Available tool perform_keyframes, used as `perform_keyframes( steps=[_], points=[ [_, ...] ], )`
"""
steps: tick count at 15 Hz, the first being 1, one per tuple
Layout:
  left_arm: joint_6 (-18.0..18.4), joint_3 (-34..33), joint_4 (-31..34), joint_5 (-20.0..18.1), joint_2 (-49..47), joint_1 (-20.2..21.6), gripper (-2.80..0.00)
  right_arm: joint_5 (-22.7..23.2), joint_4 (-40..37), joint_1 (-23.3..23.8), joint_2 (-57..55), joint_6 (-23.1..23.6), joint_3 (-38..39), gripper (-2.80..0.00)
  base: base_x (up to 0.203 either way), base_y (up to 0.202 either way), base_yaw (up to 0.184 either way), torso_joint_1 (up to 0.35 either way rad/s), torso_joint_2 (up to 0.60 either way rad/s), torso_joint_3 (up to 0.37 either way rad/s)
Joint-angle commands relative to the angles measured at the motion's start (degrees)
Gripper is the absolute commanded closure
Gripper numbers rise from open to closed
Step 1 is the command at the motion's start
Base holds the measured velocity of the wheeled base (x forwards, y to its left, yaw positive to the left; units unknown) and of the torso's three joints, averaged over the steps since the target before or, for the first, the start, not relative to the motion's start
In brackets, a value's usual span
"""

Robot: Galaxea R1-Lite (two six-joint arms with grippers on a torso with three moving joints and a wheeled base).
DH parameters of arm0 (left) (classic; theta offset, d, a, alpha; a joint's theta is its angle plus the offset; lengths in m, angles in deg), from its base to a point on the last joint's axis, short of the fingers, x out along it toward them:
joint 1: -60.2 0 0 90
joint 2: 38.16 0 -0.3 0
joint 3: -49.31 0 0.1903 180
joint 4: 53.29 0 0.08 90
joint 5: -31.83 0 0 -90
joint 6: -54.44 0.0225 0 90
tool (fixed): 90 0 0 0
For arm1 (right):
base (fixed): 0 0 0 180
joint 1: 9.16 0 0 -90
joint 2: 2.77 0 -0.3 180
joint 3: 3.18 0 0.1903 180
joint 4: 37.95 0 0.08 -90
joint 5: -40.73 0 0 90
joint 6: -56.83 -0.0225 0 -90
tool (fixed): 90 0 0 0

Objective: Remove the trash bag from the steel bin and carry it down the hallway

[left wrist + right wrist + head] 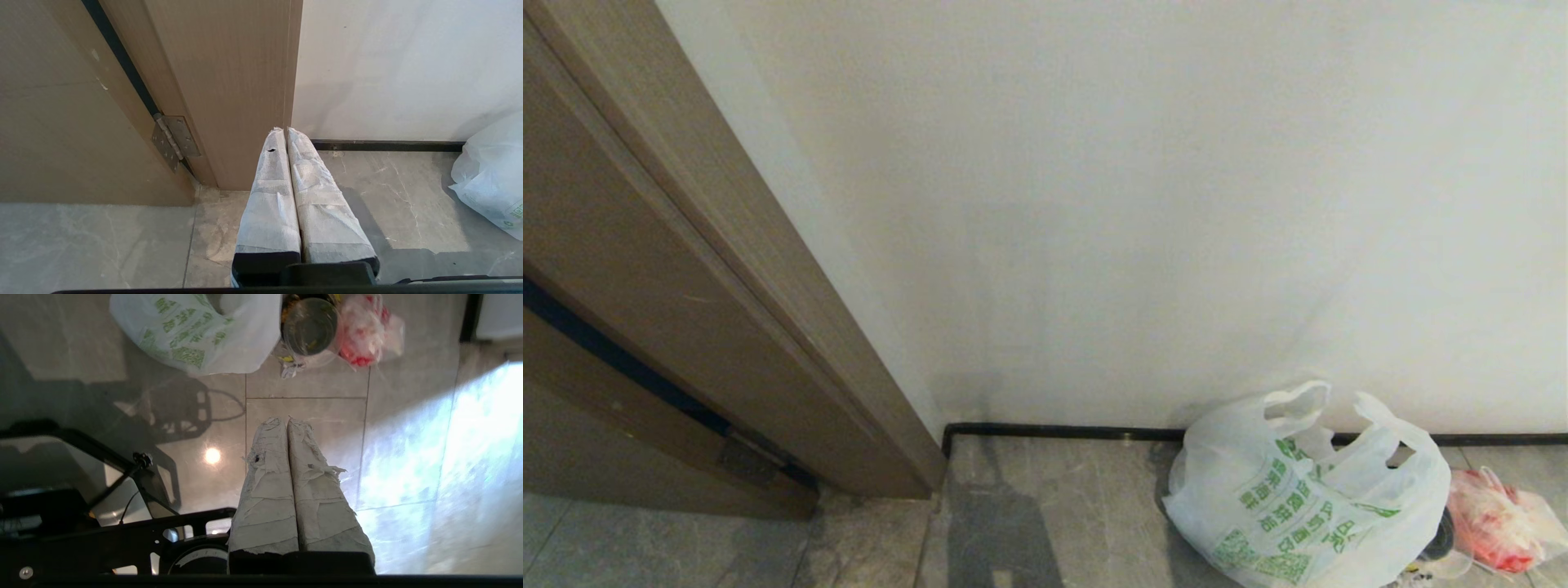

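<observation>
Wall (1143,204): white, w/ black skirting (1054,429) run along its foot.
Floor (1054,523): glossy grey marble-look tiles; robot's shadow is cast on it.
Door frame (686,269): brown, seen at left in head view; hinge (173,139) is seen in left wrist view.
Bag (1298,498): whitish, green lettering, loop handles up; set on floor against wall, at right in head view. No gripper is touching it.
Pink bag (1503,523): smaller, laid just right of bag, red contents showing through.
Cup (310,326): clear plastic, wedged betw. the two bags; only seen well in right wrist view.
Left gripper (286,130): jaws pressed together, nothing held; pointed at door frame's corner, above floor.
Right gripper (286,419): jaws pressed together, empty; held over floor, well apart from bag.
</observation>
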Motion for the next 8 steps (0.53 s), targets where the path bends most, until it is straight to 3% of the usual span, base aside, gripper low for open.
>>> perform_keyframes(
  steps=[1,3,5,8],
  points=[
    [0.0,0.0,0.0,0.0,0.0,0.0,0.00,0.4,0.0,1.5,10.2,-1.7,4.9,0.00,0.000,0.000,0.000,0.000,0.00,0.000],
    [0.0,0.0,0.0,0.0,0.0,0.0,0.00,4.0,0.9,1.8,15.3,-3.9,9.2,0.00,0.000,0.000,0.000,0.000,0.00,0.000],
    [0.0,0.0,0.0,0.0,0.0,0.0,0.00,7.4,6.7,1.2,21.2,-3.1,16.0,0.00,0.000,0.000,0.000,0.000,0.00,0.000],
    [0.0,0.0,0.0,0.0,0.0,0.0,0.00,7.4,28.6,-0.6,29.0,-2.0,30.4,0.00,0.000,0.000,0.000,0.000,0.00,0.000]
  ],
)
